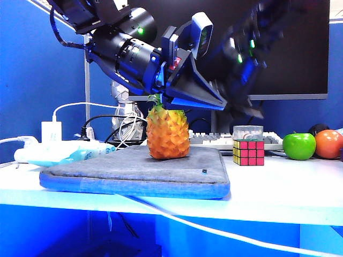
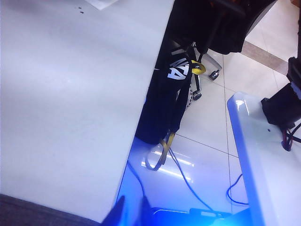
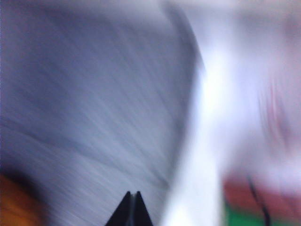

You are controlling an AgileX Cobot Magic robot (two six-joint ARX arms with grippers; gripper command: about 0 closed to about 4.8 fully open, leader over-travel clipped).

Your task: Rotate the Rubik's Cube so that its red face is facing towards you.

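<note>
Right gripper (image 3: 132,209): fingertips pressed together, nothing between them. The wrist view is heavily smeared. It shows grey pad (image 3: 84,103), white table (image 3: 207,141) and a reddish smudge at the edge that could be the cube; you can't tell.

Left gripper (image 2: 131,214): tips nearly together with a slim gap, holding nothing. Its camera looks past the table edge to the floor, with no cube in sight. In the exterior view it hangs just above the pineapple (image 1: 167,135), well apart from the cube.

The Rubik's Cube (image 1: 248,152) sits on the table just off the pad's right edge, in front of the keyboard (image 1: 214,140), free of both grippers. A green apple (image 1: 299,145) lies near on its right. The right arm shows as a dark blur above and behind the cube.

The red face (image 1: 248,153), a 3x3 pink-red grid, fronts the exterior camera. If that side counts as "you", the turn looks done. If not, no grasp has been made yet.

Judged step: a closed, empty right gripper near the cube, either arriving or leaving.

Next move, if any: spread the right fingers, straddle 2 opposite side faces, close, turn about the vertical. Watch the clear tub (image 1: 247,131) just behind.
</note>
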